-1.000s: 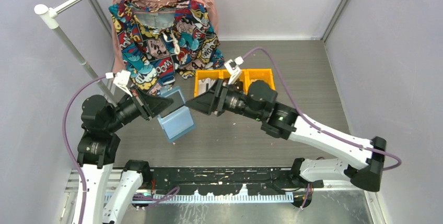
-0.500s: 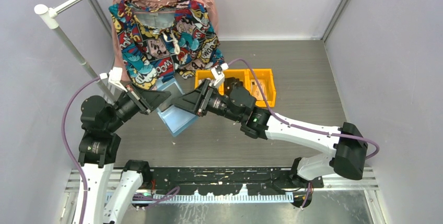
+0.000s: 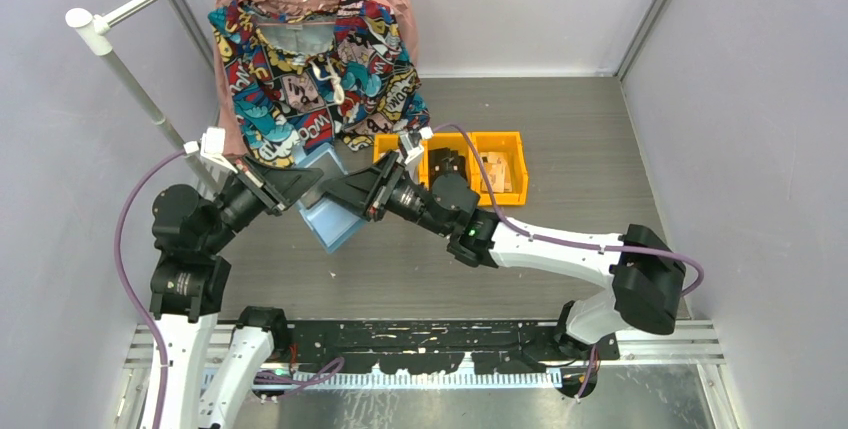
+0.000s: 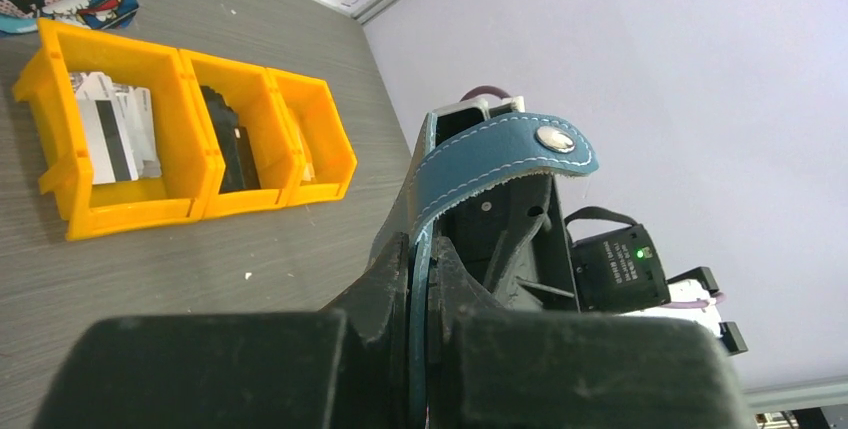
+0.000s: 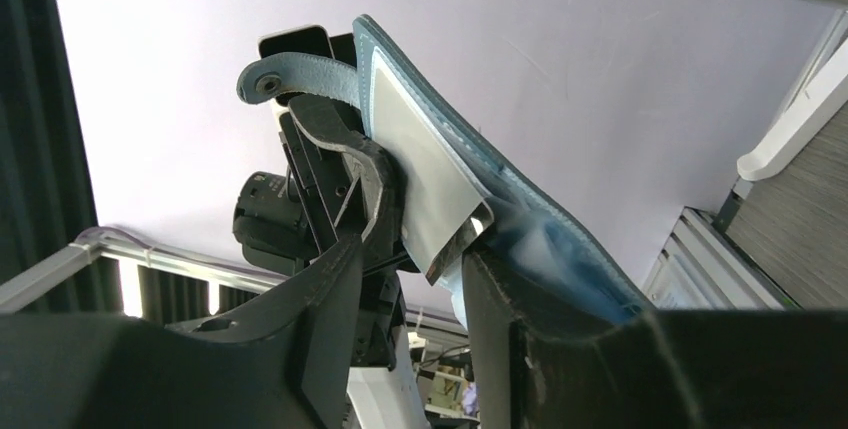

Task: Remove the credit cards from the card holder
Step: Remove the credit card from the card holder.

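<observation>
The teal-blue card holder (image 3: 334,230) hangs open above the table, and my left gripper (image 3: 305,187) is shut on its cover. In the left wrist view the cover (image 4: 420,199) is pinched edge-on between the jaws of the left gripper (image 4: 420,249), with the snap tab (image 4: 553,139) curling over. My right gripper (image 3: 336,195) meets the holder from the right. In the right wrist view a pale credit card (image 5: 420,174) sits in the holder's sleeve (image 5: 560,239). Its lower corner lies between the jaws of the right gripper (image 5: 412,249), which stand apart around it.
Three joined orange bins (image 4: 190,164) stand on the table beyond the holder, also seen from above (image 3: 512,141). The left bin holds a card with a dark stripe (image 4: 110,139). A pair of comic-print shorts (image 3: 310,79) hangs on a rack pole (image 3: 130,79) at the back left.
My right arm has swung left up to the card holder and its jaws have narrowed. The left gripper has kept its hold and shifted the holder slightly back.
</observation>
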